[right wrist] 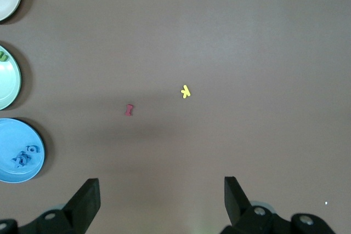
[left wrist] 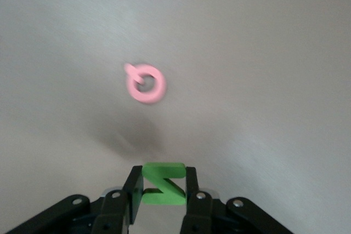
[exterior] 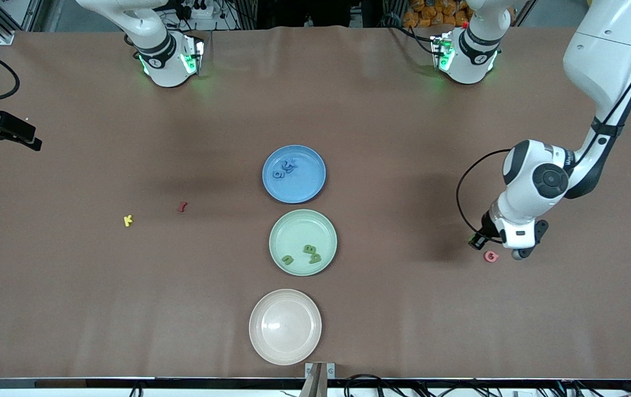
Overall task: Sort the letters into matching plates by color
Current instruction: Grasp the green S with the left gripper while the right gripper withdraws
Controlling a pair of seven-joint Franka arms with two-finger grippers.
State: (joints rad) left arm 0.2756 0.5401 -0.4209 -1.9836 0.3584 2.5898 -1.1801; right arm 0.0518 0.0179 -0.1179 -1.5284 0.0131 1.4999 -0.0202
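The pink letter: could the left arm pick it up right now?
Probably not yet: the left gripper hangs right beside the pink letter, nothing between them, but its fingers are shut on a green letter.

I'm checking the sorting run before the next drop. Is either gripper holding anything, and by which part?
The left gripper holds a green letter, its fingers pinching its two side edges, above the table by the pink letter. The right gripper is open and empty.
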